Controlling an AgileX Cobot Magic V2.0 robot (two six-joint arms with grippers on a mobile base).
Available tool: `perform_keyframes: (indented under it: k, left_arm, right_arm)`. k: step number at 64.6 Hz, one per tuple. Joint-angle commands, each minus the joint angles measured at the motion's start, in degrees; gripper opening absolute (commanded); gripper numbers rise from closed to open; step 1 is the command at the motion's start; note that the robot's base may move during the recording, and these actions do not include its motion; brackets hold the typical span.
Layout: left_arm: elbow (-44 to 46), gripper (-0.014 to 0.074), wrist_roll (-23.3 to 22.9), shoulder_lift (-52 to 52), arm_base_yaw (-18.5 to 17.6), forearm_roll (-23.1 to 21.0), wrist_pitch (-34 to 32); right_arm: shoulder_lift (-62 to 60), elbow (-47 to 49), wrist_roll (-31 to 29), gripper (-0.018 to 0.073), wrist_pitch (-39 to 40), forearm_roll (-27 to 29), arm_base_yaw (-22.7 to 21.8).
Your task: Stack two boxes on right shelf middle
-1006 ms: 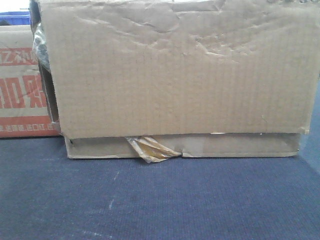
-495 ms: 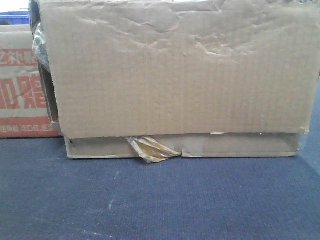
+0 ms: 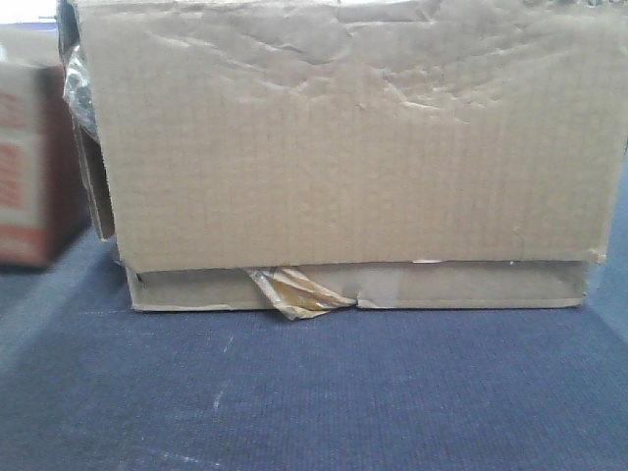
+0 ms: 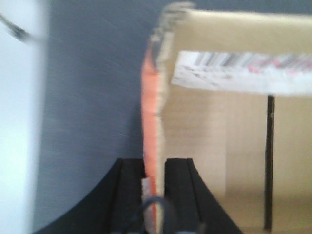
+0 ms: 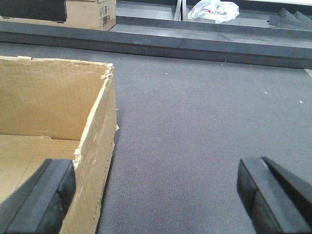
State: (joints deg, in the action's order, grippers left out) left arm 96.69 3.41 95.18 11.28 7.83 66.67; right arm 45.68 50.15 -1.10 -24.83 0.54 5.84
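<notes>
Up close, plain box [image 3: 343,147] fills front view, top cut off. Printed box [image 3: 29,167] left of it, blurred, half out of frame. Left gripper [image 4: 152,168] pinched on its orange wall; barcode label [image 4: 243,73] inside. Right gripper [image 5: 158,195] spread wide astride plain box's wall, holding nothing. Open carpet [image 5: 195,122] beyond, plastic bag [image 5: 213,9] farthest.

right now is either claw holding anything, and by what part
The left claw pinches the red-printed box by its side wall; the right claw is open, holding nothing.
</notes>
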Motion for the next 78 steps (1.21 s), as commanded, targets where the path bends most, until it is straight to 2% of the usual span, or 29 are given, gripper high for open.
perform_keyframes:
  k: [1, 5, 13, 22, 34, 45, 52, 59, 70, 78]
  left_arm:
    - [3.5, -0.0111, -1.86, -4.46, 0.34, 0.13, -0.69]
    - [7.49, -0.0111, -3.74, -7.12, 0.34, -0.7, -0.57]
    - [14.3, -0.0111, -3.84, -10.17, -0.11, -6.15, -0.57]
    - [21.21, -0.0111, -4.77, -11.0, -4.41, -9.9, 0.0]
    - [24.22, -0.0111, -10.16, -10.61, -17.55, -9.4, -2.04]
    - [24.22, -0.0111, -16.82, -5.98, -29.88, -4.2, -2.99]
    - [24.22, -0.0111, -19.01, -1.93, -34.54, -3.14, -3.26]
    - [24.22, -0.0111, -21.5, 2.31, -36.67, -0.97, -3.66]
    - [24.22, -0.0111, -24.97, 8.47, -36.66, 0.11, -3.66]
    - [24.22, -0.0111, -24.98, 11.75, -36.66, 0.11, -3.66]
  right_arm:
    - [0.02, 0.5, -0.52, 0.055, 0.74, -0.09, 0.13]
    - [0.02, 0.5, -0.52, 0.055, 0.74, -0.09, 0.13]
    - [0.02, 0.5, -0.52, 0.055, 0.43, 0.02, 0.13]
    - [0.02, 0.5, -0.52, 0.055, 0.01, 0.06, 0.13]
    - [0.02, 0.5, -0.52, 0.055, 0.01, 0.16, 0.13]
    - [0.02, 0.5, -0.52, 0.055, -0.21, 0.25, 0.13]
    - [0.02, 0.5, -0.52, 0.055, -0.43, 0.19, 0.13]
    - [0.02, 0.5, -0.52, 0.055, -0.65, 0.19, 0.13]
    - [0.02, 0.5, -0.52, 0.055, -0.89, 0.19, 0.28]
    - [0.02, 0.5, -0.52, 0.055, -0.89, 0.19, 1.31]
